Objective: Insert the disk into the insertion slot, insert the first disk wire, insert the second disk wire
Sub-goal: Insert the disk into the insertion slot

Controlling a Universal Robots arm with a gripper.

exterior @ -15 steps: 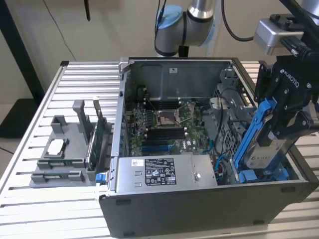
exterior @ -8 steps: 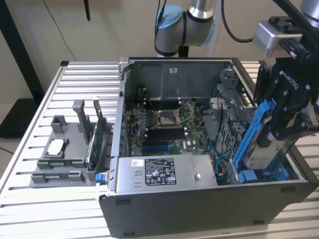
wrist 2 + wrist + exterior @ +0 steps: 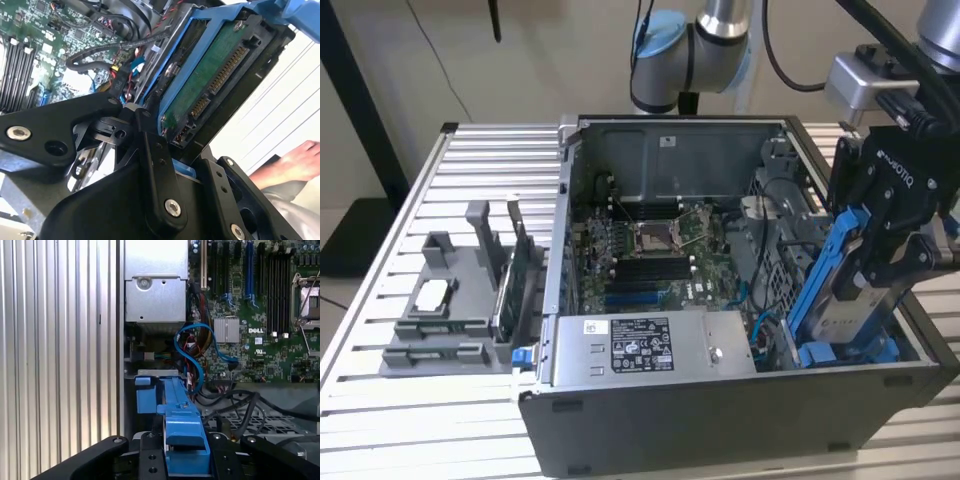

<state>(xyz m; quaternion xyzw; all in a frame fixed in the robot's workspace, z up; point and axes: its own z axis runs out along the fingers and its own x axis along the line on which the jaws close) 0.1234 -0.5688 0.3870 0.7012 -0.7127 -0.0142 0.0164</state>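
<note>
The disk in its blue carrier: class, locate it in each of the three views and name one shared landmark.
Exterior view: the disk stands tilted at the exterior view's right.
Second wrist view: its green circuit-board side faces the camera.
First wrist view: seen edge-on, blue carrier foremost.
Shared landmark: the motherboard.

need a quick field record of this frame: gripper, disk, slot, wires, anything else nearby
gripper: shut on the disk
disk pose: tilted, lower end down by the insertion slot, not seated
disk connectors: bare, no wire attached
blue cables: loose beside the motherboard
also: grey fixture at the exterior view's left; a hand in the second wrist view
</note>
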